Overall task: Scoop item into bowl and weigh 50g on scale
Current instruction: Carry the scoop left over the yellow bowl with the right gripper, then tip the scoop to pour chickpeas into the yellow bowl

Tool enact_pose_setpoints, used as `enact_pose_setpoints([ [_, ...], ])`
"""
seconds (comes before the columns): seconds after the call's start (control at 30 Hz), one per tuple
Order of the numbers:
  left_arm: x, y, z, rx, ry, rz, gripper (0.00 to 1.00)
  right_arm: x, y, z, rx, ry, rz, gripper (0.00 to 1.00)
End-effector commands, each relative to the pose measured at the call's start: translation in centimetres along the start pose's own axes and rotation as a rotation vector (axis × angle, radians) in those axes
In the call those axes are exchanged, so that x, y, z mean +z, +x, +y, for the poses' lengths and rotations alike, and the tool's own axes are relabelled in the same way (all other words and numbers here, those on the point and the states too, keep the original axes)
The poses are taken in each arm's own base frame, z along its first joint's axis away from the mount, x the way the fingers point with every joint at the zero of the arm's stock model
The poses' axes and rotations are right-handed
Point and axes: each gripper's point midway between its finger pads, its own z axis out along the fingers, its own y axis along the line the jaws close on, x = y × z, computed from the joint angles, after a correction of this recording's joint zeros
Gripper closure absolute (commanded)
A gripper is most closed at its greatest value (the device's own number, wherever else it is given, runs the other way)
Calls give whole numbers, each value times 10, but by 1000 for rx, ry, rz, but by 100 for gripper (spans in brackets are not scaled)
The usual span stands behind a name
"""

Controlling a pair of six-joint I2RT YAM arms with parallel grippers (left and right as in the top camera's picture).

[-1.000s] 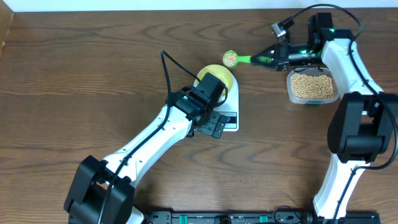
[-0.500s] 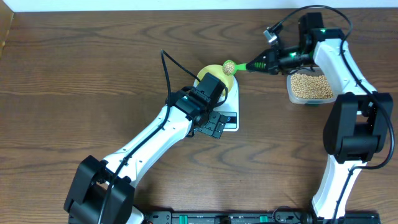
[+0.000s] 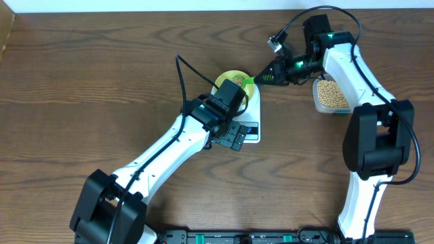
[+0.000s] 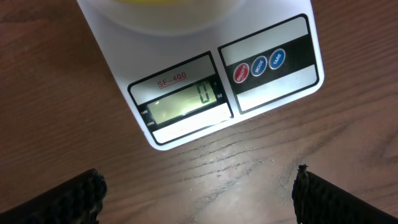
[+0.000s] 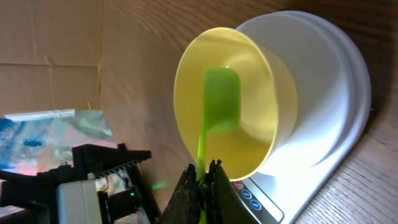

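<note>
While left end effector (image 4: 202, 196) spread by scale (image 4: 124, 56), scoop (image 5: 221, 99) pinched in right end effector (image 5: 204, 180) over bowl (image 5: 267, 115)

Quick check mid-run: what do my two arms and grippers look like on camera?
The left arm and right arm have white shells with black joints, and black cables loop off the wrists. The left gripper has black, textured fingers; the right gripper is black too.
</note>
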Motion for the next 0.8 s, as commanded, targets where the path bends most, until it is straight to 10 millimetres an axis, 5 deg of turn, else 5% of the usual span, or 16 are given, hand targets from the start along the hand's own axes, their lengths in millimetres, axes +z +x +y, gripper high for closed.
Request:
enact_pose_setpoints([
  [0.0,1,1,2,-8,-13,2,2,-1,-1,-2,-27,8,-4,99],
  [0.77,1,1,2,-8,-13,2,2,-43,-16,51,-323,161,-111,99],
])
